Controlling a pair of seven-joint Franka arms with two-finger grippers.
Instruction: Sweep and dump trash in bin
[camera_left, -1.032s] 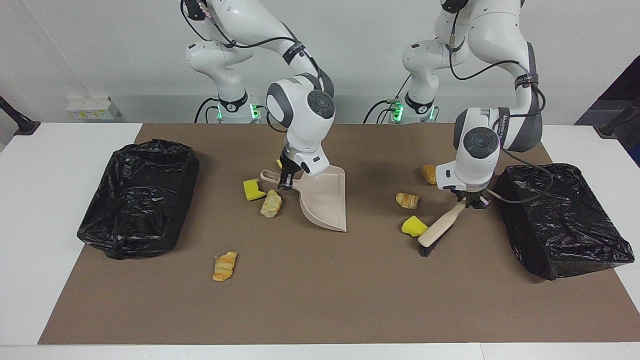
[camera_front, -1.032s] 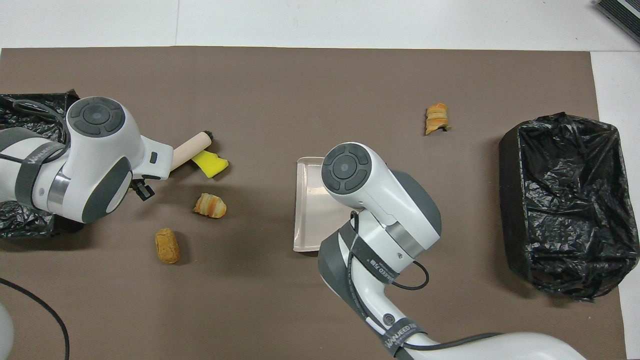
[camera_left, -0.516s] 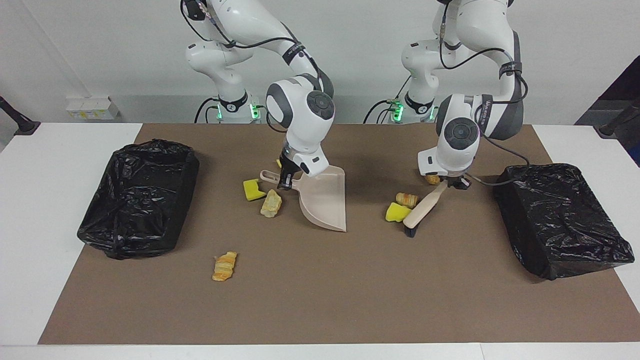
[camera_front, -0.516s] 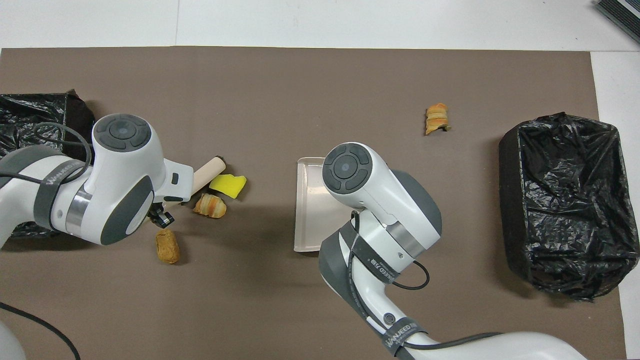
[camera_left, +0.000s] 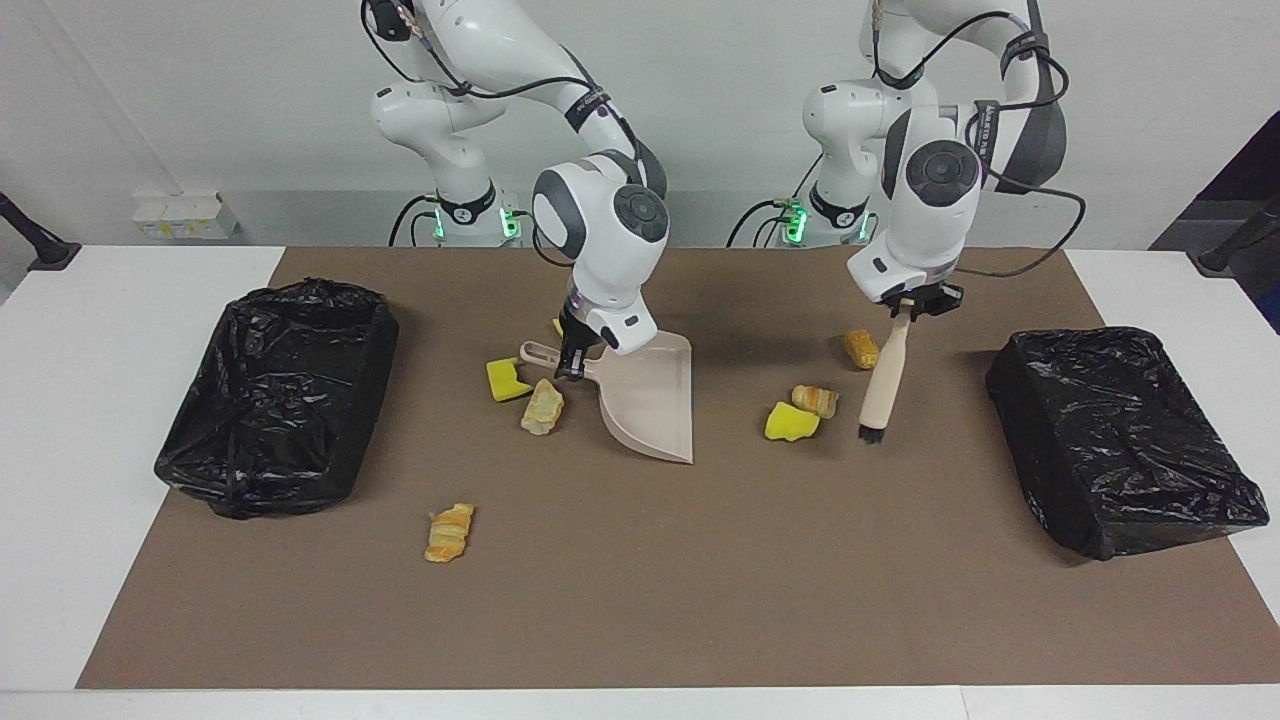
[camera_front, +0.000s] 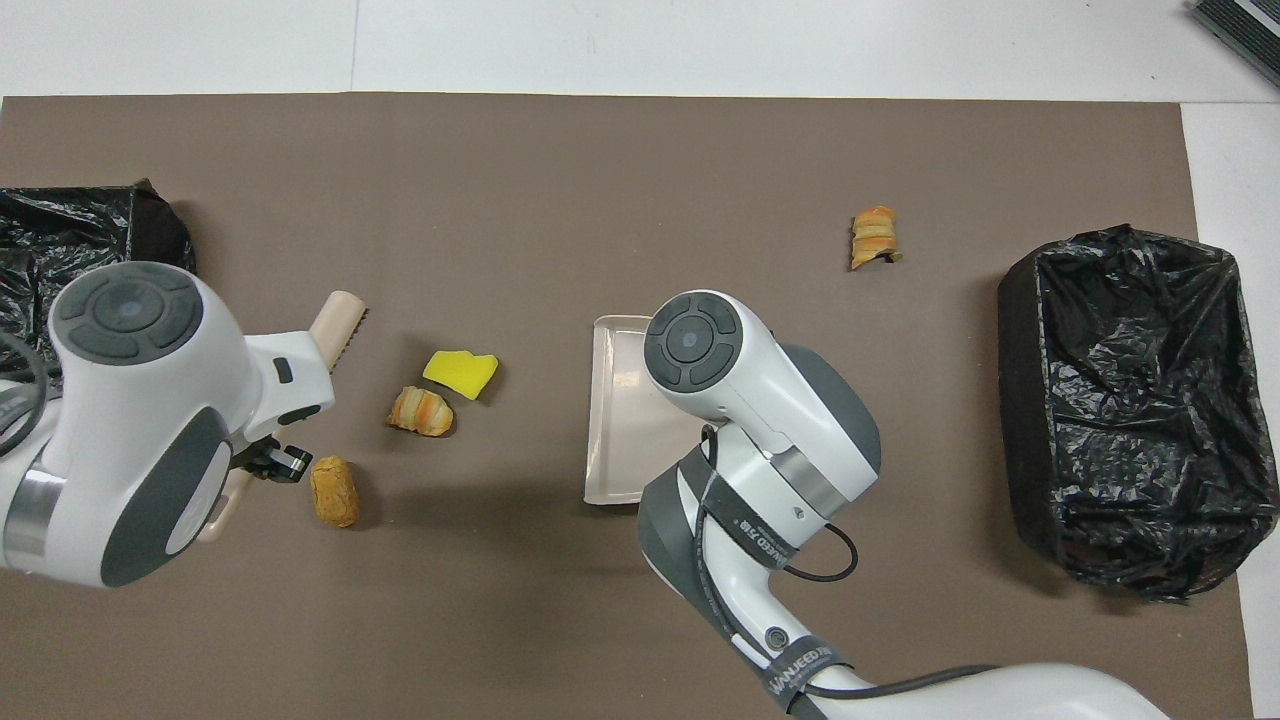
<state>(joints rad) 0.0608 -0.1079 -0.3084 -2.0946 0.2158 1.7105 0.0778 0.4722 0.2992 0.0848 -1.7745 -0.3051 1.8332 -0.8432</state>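
While the trash (camera_left: 792, 421) lies scattered on the brown mat (camera_left: 640, 600), some beside the dustpan (camera_left: 650, 400), a sponge chunk and two pastry pieces near the brush (camera_left: 880, 385), the left tool (camera_left: 905, 305) is clamped on the lifted brush's handle and the right tool (camera_left: 572, 368) on the dustpan's. Bag-lined bins (camera_left: 275, 395) flank the tabletop (camera_left: 100, 300).

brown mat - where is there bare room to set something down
Most of the brown mat farther from the robots than the dustpan is bare, save one pastry scrap. It is crowded around the dustpan in the right claw, and among the scraps by the brush in the left claw.
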